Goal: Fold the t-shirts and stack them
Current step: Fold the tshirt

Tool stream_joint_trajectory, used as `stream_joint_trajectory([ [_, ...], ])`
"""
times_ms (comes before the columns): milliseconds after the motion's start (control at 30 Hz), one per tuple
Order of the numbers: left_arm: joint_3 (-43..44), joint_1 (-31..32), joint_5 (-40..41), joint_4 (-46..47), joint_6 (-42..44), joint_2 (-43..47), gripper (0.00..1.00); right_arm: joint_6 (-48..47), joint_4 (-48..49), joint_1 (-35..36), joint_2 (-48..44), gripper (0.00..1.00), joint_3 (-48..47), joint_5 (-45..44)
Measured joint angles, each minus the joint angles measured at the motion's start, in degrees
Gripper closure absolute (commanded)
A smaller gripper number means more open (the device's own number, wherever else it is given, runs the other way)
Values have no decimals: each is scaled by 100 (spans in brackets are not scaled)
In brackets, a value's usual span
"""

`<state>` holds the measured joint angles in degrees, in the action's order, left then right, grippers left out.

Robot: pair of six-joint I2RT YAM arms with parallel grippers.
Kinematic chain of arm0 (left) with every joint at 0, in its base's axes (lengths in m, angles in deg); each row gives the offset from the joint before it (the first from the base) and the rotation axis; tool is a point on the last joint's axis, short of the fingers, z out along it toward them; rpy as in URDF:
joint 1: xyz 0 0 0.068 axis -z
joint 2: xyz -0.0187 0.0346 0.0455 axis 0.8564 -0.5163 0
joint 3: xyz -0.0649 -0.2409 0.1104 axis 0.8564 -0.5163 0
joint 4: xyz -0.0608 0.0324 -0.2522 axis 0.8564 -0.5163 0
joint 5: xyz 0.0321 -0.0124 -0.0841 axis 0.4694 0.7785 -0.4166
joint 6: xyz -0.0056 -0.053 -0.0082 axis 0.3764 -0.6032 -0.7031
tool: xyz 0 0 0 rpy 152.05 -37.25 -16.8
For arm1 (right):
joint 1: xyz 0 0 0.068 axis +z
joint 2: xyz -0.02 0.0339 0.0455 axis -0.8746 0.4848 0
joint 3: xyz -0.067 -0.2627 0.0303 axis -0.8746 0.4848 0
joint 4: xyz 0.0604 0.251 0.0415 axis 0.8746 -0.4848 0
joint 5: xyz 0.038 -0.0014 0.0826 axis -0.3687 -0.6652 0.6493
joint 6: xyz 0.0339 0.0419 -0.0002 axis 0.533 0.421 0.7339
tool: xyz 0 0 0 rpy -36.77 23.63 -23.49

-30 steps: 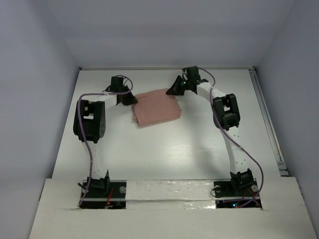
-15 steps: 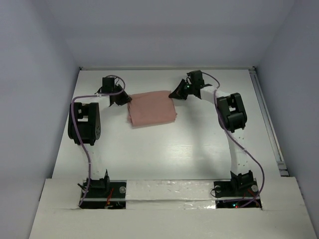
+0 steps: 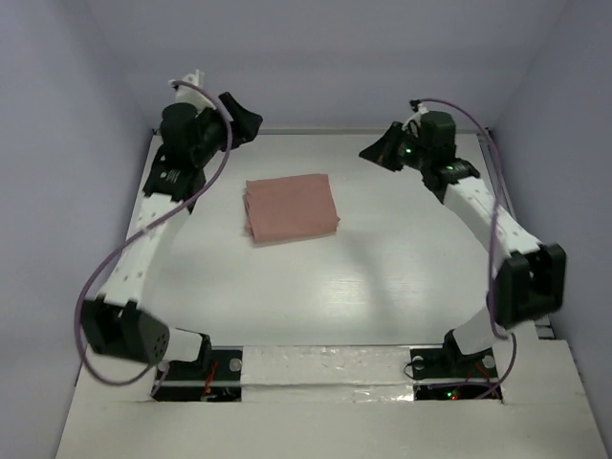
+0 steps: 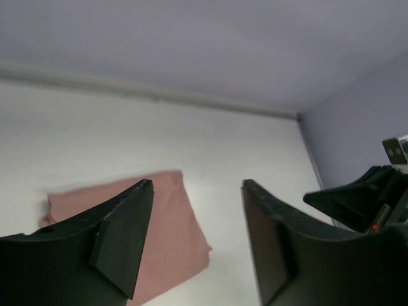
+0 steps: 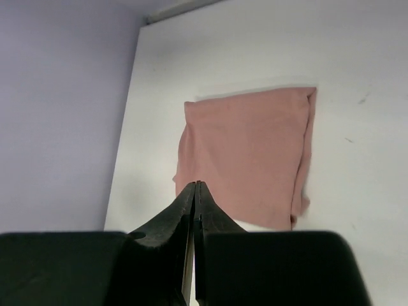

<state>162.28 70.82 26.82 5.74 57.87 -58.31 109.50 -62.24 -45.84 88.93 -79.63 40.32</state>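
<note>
One dusty-pink t-shirt (image 3: 292, 207) lies folded into a flat rectangle on the white table (image 3: 335, 287), toward the back middle. No gripper touches it. My left gripper (image 3: 247, 119) hangs high over the back left corner, off the shirt's left side, with its jaws wide apart and nothing between them. The left wrist view shows the left gripper (image 4: 197, 186) above the t-shirt (image 4: 175, 223). My right gripper (image 3: 375, 153) is raised to the right of the shirt, jaws together and empty. The right wrist view has the right gripper (image 5: 196, 185) pointing at the t-shirt (image 5: 248, 150).
Lilac walls close in the table at the back and both sides. A metal rail (image 3: 516, 225) runs along the right edge. A white ledge (image 3: 325, 365) spans the front between the arm bases. The right arm's elbow (image 3: 524, 282) juts out over the right side.
Both grippers were low at the shirt's left and right edges. They have let go and risen outward, the left to the back left corner, and the left jaws have opened.
</note>
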Motion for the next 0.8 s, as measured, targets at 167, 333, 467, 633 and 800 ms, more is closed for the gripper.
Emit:
stream_joint_trajectory([
  [167, -682, 42, 249, 179, -28, 2114, 11, -197, -79, -48, -2197, 59, 1102, -728],
  [333, -813, 42, 868, -271, -72, 3329, 6, -291, -321, -48, -4262, 0, 1954, -1790],
  [467, -820, 39, 1416, -688, -90, 3751, 1, -326, -664, -48, -4986, 0, 2166, -2529],
  [633, -957, 42, 1626, -955, -96, 3932, 1, -328, -1147, -48, -4931, 0, 2376, -2796],
  [800, -1075, 42, 1668, -1132, -87, 3939, 1, -378, -1429, -48, -4776, 0, 2380, -2844],
])
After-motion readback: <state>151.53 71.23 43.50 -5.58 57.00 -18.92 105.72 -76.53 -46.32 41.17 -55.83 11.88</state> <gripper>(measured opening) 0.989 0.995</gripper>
